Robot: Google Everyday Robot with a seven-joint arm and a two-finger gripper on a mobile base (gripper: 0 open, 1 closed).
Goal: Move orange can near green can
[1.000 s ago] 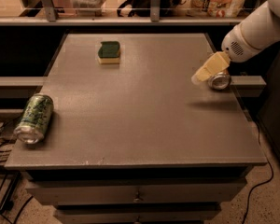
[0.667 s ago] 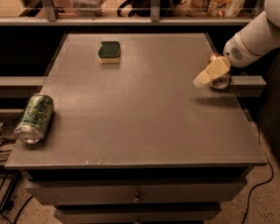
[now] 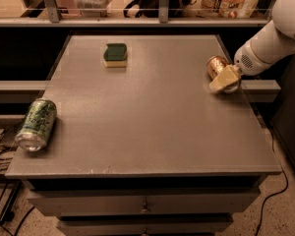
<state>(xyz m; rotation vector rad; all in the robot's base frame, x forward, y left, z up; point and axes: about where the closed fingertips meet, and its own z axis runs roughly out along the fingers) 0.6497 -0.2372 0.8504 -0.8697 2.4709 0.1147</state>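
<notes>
Where the grey table [image 3: 152, 122] reaches its right edge, the orange can [image 3: 215, 65] lies on its side, a shiny copper-orange drink can with one silver end turned toward the viewer. Nothing shows whether it is full or empty. The pale gripper [image 3: 223, 82] overlaps the can's near side, and whether it is clamped on the can or only resting against it cannot be told. A white robot arm [image 3: 265, 48] reaches down to the gripper from the upper right.

Well apart from it, at the table's front left edge, the green can [image 3: 37, 124] also lies on its side. It is light green with a dark leafy pattern, and its silver end points toward the front. A green-and-yellow sponge [image 3: 115, 54] sits flat near the table's back, left of centre and away from both cans.
</notes>
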